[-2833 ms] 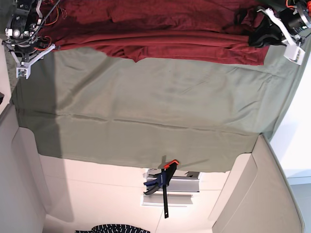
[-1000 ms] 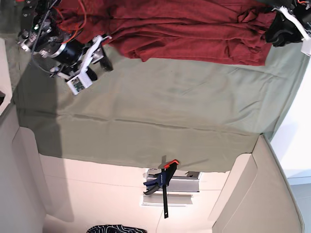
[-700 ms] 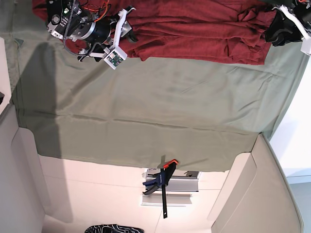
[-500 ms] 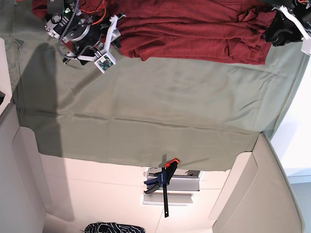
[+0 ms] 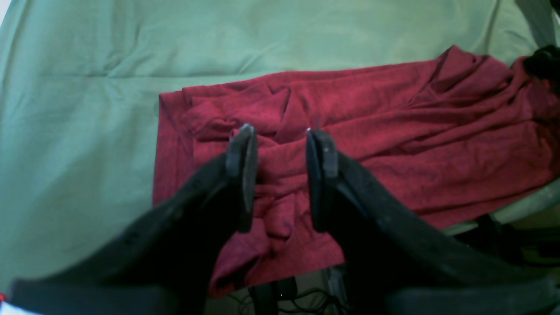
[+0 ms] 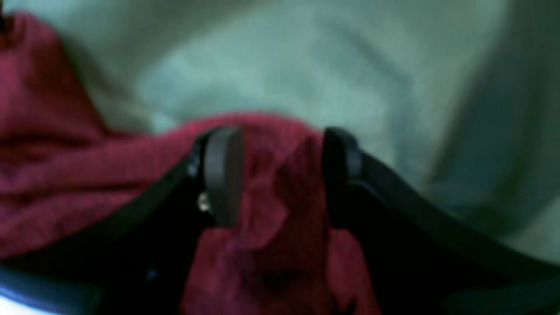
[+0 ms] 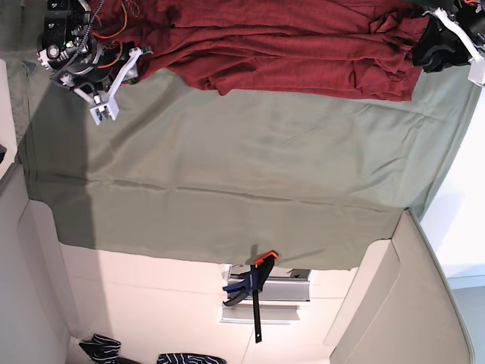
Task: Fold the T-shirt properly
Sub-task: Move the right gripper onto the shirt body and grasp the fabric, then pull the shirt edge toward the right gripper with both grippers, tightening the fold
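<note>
The dark red T-shirt [image 7: 303, 45] lies bunched in long wrinkles along the far edge of the tabletop, on a green cloth [image 7: 250, 167] that covers the work surface. The near half of the cloth carries nothing.

Left end effector [image 5: 280, 135]: positioned at the shirt's end on the right of the base view. Its two black fingers [image 5: 243, 175] have a crumpled ridge of red fabric below them, and creases run toward that spot. The jaws are open above this bunch of T-shirt. Part of the shirt hangs over the cloth edge just beside them.

Right end effector [image 6: 280, 135]: positioned at the opposite end of the shirt, on the left of the base view [image 7: 125, 72]. The wrist view is blurred, but a thick fold of red fabric fills the gap between the fingers [image 6: 221, 175], so the jaws are gripping the T-shirt.

Beyond the near edge of the cloth, a bar clamp [image 7: 254, 284] with an orange and blue handle sits on a pale surface, with striped fabric [image 7: 189, 358] at the frame edge.
</note>
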{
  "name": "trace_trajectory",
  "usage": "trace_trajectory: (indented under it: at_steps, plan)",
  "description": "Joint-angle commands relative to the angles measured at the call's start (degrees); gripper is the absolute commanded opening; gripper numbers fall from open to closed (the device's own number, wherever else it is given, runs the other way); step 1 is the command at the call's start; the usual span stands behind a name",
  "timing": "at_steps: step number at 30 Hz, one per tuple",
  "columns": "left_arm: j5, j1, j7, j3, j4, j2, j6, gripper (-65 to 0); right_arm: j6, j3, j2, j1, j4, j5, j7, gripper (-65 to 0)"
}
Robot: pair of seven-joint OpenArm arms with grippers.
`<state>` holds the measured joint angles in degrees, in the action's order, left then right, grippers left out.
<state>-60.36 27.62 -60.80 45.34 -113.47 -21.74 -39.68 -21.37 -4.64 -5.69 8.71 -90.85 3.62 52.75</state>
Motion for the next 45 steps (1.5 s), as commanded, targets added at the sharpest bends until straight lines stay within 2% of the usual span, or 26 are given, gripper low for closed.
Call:
trace_trajectory:
  at_steps: [1, 9, 16, 18, 21, 24, 27, 30, 45]
  plan:
    - [-0.9, 0.0, 1.4, 0.4, -0.8, -0.8, -0.3, -42.2, 0.0, -0.2, -0.2, 1.2, -0.9, -0.2, -0.6, -35.5]
    - [-0.9, 0.0, 1.4, 0.4, -0.8, -0.8, -0.3, -42.2, 0.0, -0.2, -0.2, 1.1, -0.4, -3.6, 1.0, -35.5]
    - [-0.9, 0.0, 1.4, 0.4, -0.8, -0.8, -0.3, -42.2, 0.0, -0.2, -0.2, 1.1, 4.2, -3.6, 0.8, -36.9]
    - [-0.9, 0.0, 1.4, 0.4, -0.8, -0.8, -0.3, -42.2, 0.0, -0.2, -0.2, 1.1, 5.6, -3.6, -0.1, -43.7]
    - [-0.9, 0.0, 1.4, 0.4, -0.8, -0.8, -0.3, -42.2, 0.0, -0.2, -0.2, 1.1, 6.6, -3.7, -1.8, -65.0]
    - [-0.9, 0.0, 1.4, 0.4, -0.8, -0.8, -0.3, -42.2, 0.9, -0.2, -0.2, 1.3, 6.5, -5.9, -3.3, -65.0]
    - [-0.9, 0.0, 1.4, 0.4, -0.8, -0.8, -0.3, -42.2, 5.2, -0.2, -0.2, 1.4, 5.8, -10.8, -4.3, -65.0]
    - [-0.9, 0.0, 1.4, 0.4, -0.8, -0.8, -0.3, -42.2, 7.9, -0.2, -0.3, 1.3, 4.5, -14.3, -4.3, -65.0]
    - [-1.0, 0.0, 1.5, 0.4, -0.8, -0.8, -0.3, -42.2, 11.3, -0.2, -3.8, 1.3, 1.6, -16.9, -3.9, -65.0]
